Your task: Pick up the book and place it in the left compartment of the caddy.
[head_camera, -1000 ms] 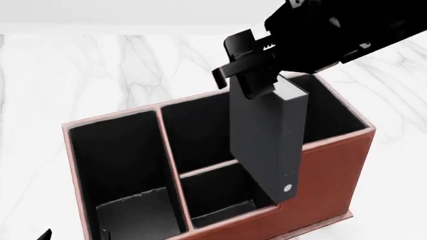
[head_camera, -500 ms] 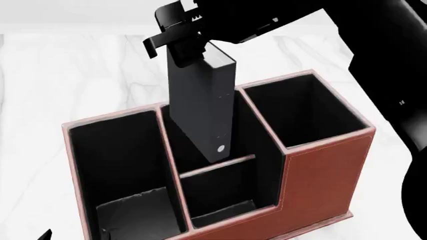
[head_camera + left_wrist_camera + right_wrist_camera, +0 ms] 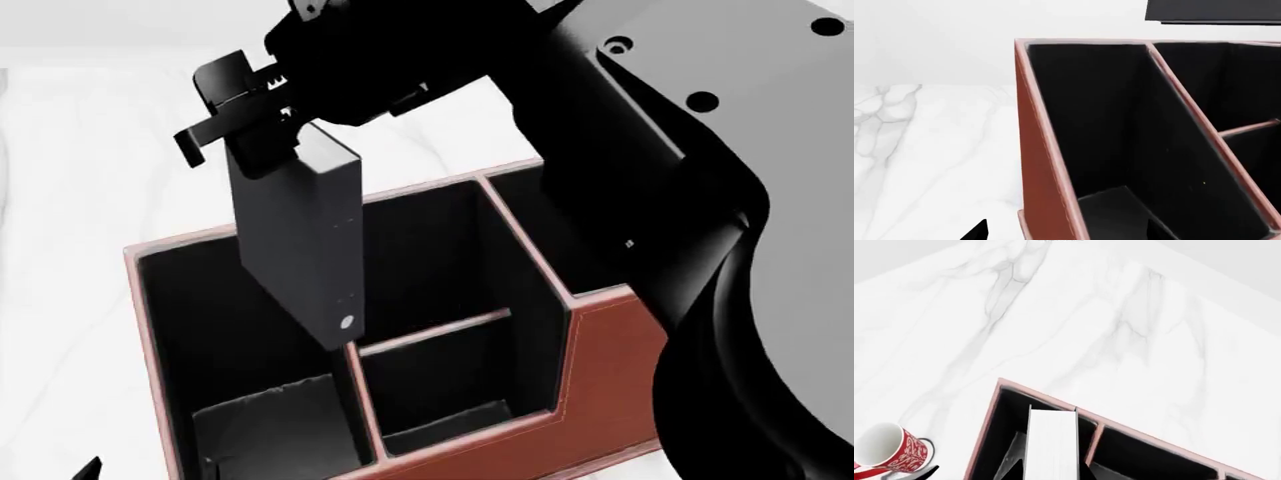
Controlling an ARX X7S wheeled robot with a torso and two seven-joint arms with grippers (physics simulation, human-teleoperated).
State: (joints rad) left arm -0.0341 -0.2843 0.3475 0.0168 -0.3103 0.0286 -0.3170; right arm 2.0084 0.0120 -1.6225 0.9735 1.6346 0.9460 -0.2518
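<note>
I had the right gripper (image 3: 260,120) clamped on the top end of the book (image 3: 304,245), which hung upright, tilted slightly, above the caddy (image 3: 607,330). Its lower corner sat over the pink rim dividing the left compartment (image 3: 227,330) from the crossbar section, not yet inside. From the right wrist I saw the white page edges (image 3: 1051,445) facing up at the camera beside that divider (the red-and-white mug (image 3: 891,447) stood on the marble table (image 3: 1121,315) beside the caddy). The left gripper showed only 2 dark tips, so I couldn't tell its opening.
</note>
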